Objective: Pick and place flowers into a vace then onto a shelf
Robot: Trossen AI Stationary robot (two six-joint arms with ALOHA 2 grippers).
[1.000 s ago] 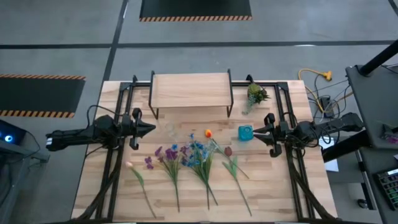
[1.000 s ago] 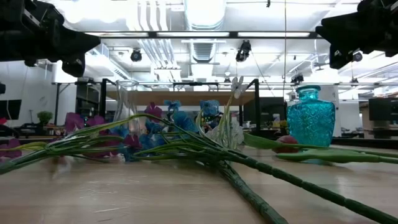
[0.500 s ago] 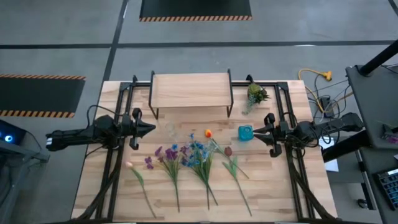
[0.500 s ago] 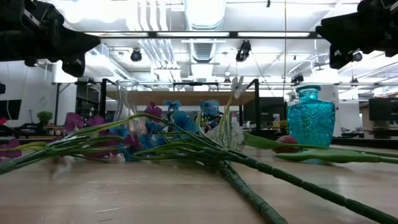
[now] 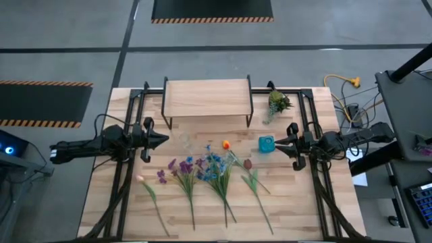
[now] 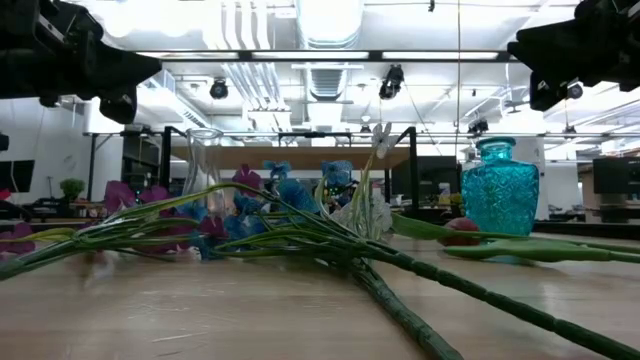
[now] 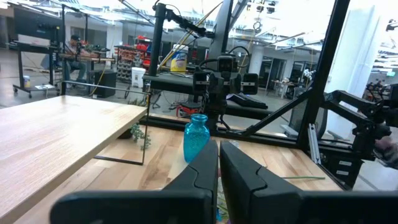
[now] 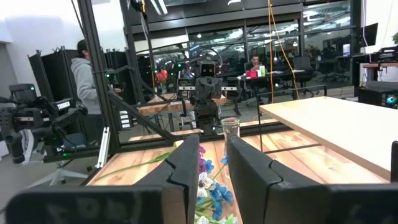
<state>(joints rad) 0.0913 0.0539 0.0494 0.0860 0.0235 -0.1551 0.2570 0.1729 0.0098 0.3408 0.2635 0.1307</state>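
**Flowers flat on the table, both arms hovering off to the sides**

Landmark: the shelf (image 5: 208,98), a low rectangle with a pale wood-grain top on thin black metal legs, standing at the far middle of the slatted wooden table (image 5: 101,202).

Flowers (image 5: 202,172): loose, lying flat in a fan on the near side of the shelf, well apart from it. Long thin green stems run toward the table's near edge; blooms point shelfward. Purple and blue clusters in the middle, one orange head nearest the shelf, a pale pink bud at the left end, a dark red one at the right. In the low view the stems (image 6: 400,290) look ribbed and plasticky and overlap so that single flowers are hard to separate.

Blue vase (image 5: 266,144): teal, faceted glass, bulbous with a short neck, upright just near-right of the shelf. Clear glass vase (image 6: 203,160): tall, flared, nearly invisible from above; sits near-left of the shelf's middle.

Green spiky sprig (image 5: 277,102): right of the shelf, details too small.

Left gripper (image 5: 165,139): near-left of the shelf, above the table, fingers pressed together, nothing between them. Right gripper (image 5: 277,143): beside the blue vase, fingers slightly parted with a narrow gap, empty.

Low view cuts both arms off at the top corners.
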